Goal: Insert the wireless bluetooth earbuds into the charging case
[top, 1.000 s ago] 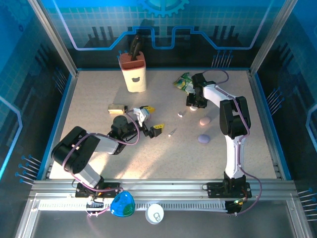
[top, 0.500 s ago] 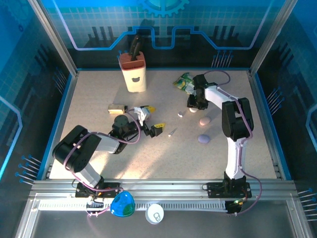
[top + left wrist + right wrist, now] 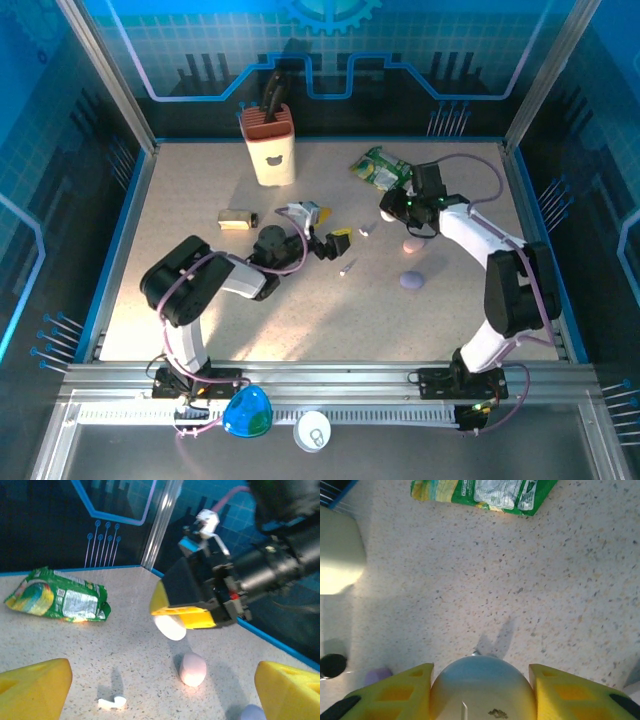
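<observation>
My right gripper (image 3: 392, 209) is shut on a white oval case (image 3: 482, 692), held well above the table between its yellow fingers (image 3: 395, 695). The left wrist view shows that case (image 3: 170, 626) under the right gripper's finger. A tiny pale earbud (image 3: 112, 702) lies on the table between my left gripper's (image 3: 162, 690) open jaws; from above that earbud (image 3: 365, 230) sits left of the right gripper. Another earbud (image 3: 347, 267) lies nearer me. My left gripper (image 3: 333, 242) hovers open beside them, holding nothing. A pink pebble case (image 3: 413, 245) and a purple one (image 3: 411, 280) rest to the right.
A green snack packet (image 3: 378, 168) lies behind the right gripper. A cream knife block (image 3: 270, 145) stands at the back left, and a small tan box (image 3: 235, 218) lies left of the left arm. The blue wall edge (image 3: 280, 640) runs close on the right.
My left gripper has reached rightward toward the earbuds. The right arm's elbow has swung out to the right while its gripper stayed near the same spot.
</observation>
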